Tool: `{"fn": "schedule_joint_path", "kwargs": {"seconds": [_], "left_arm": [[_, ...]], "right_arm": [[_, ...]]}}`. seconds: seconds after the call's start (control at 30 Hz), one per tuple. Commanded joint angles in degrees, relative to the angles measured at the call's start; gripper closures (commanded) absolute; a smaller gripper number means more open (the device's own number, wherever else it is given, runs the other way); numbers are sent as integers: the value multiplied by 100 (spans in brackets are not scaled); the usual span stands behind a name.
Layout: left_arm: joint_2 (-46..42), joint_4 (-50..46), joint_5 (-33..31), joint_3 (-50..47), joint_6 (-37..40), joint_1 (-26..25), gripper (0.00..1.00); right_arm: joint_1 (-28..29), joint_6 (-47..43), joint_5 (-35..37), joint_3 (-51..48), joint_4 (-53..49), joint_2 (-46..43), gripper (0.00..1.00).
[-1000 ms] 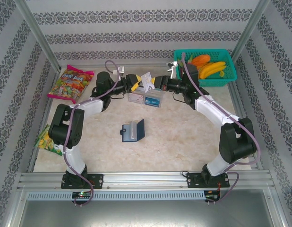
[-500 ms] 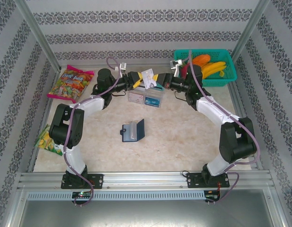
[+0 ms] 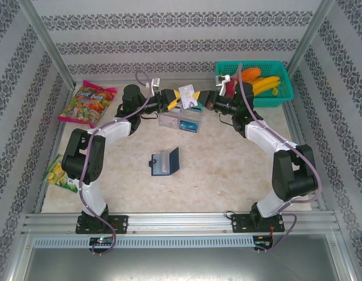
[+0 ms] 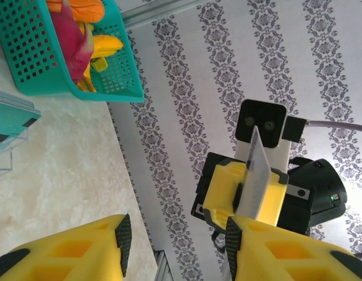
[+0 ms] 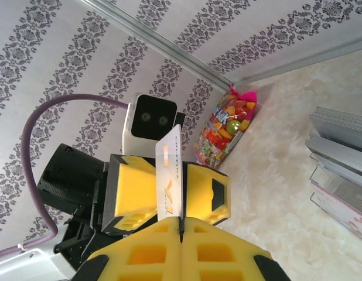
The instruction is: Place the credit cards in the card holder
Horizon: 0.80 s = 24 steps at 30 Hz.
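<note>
Up at twelve o'clock over the bench, I have one white plastic credit card in mid-air between the two arms. My right tool is clamped shut on one edge of it. My left tool has its yellow fingers spread on either side of the card with gaps showing, gripping nothing. I read this as a handover not yet completed. At six o'clock from that card, a clear tiered plastic rack on the bench carries the other cards. From overhead I count four faces: a whitish card on the nine o'clock side and a teal-blue card on the three o'clock side, with a pale one and a teal-green one partly showing behind them. The right wrist view hints at grey cards on further tiers, so the true number may be higher. One dark navy folding card holder stands propped open near the bench centre, at six o'clock from the rack and apart from it, and I can make out no card in it. By my judgement nothing is stowed yet: one card is lifted, at least four are waiting, and every insertion is left to do. One teal mesh basket of fruit sits at two o'clock, off task.
</note>
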Motion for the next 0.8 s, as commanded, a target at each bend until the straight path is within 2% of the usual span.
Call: {"fn": "schedule_joint_path", "kwargs": {"seconds": [0.0, 0.3, 0.53, 0.63, 0.77], "left_arm": [[-148, 175, 305, 164, 103, -108, 51], [-57, 439, 322, 220, -126, -134, 50], [4, 367, 384, 391, -97, -245, 52], [-4, 397, 391, 391, -116, -252, 56], [-76, 229, 360, 365, 15, -248, 75]], "right_arm": [[-158, 140, -30, -145, 279, -72, 97], [-119, 37, -55, -172, 242, -215, 97], [220, 70, -187, 88, 243, 9, 97], [337, 79, -223, 159, 250, 89, 97], [294, 66, -155, 78, 272, 84, 97]]}}
